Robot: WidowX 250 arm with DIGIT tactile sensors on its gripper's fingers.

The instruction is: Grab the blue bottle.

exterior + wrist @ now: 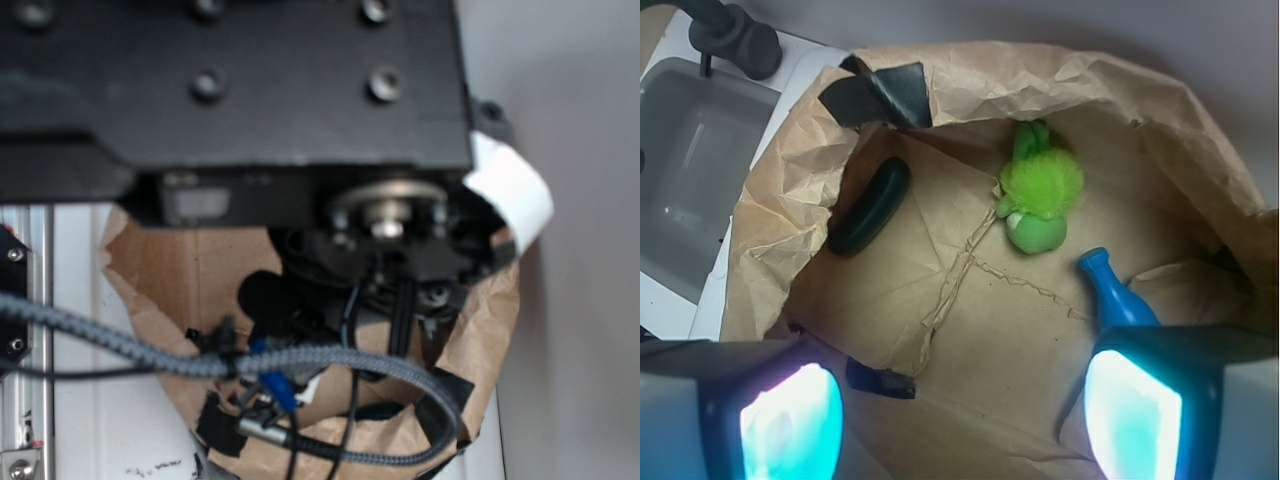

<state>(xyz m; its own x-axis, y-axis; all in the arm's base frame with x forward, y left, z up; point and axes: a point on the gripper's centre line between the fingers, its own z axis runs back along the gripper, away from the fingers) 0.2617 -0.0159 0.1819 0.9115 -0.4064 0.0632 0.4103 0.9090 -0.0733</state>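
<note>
While the exterior view is blocked by the arm, the blue bottle is seen by the wrist at 4 o'clock, gripper spread open, empty.

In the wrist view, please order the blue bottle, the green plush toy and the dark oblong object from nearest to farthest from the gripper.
1. Blue bottle: beside the right finger of the gripper.
2. Green plush toy: farther back, centre-right.
3. Dark oblong object: back left, about as far as the plush; too close to call.
</note>
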